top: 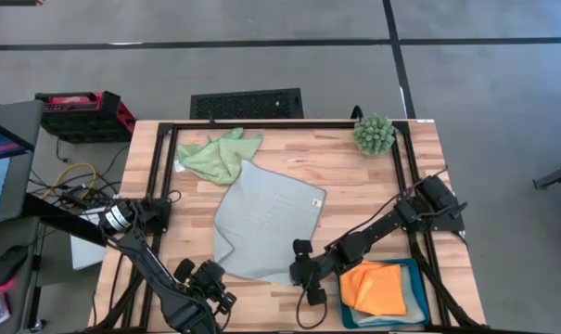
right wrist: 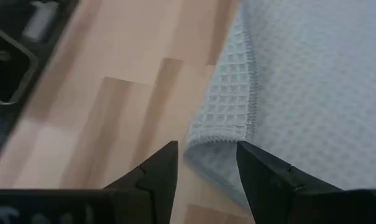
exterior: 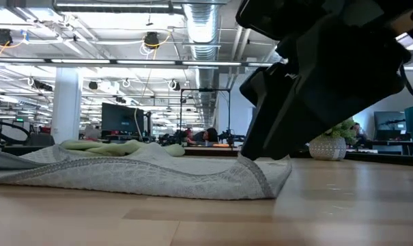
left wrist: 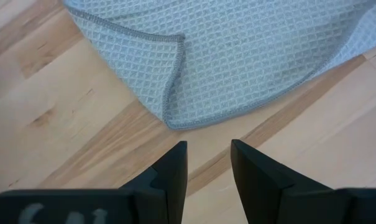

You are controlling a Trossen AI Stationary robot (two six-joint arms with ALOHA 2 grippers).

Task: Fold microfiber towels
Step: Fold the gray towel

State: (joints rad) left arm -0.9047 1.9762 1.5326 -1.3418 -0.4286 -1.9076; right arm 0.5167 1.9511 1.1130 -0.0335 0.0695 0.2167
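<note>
Blue-grey towel lies spread mid-table beside the crumpled green towel, and both pincers hover with fingers parted and empty at its near edge, left gripper and right gripper at opposite corners.

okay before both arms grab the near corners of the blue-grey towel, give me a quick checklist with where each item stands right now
1. Blue-grey towel lies mostly flat in the table's middle: ok.
2. Left tool open, empty, just short of its near corner: ok.
3. Right tool open, empty, at the other near corner: ok.
4. Corner at the right tool flat: not ok, it is curled over.
5. Light green towel off the blue-grey towel: cannot tell, their edges meet or overlap at the far side.
6. Tray holding the folded orange towel clear of the fold area: ok.
</note>
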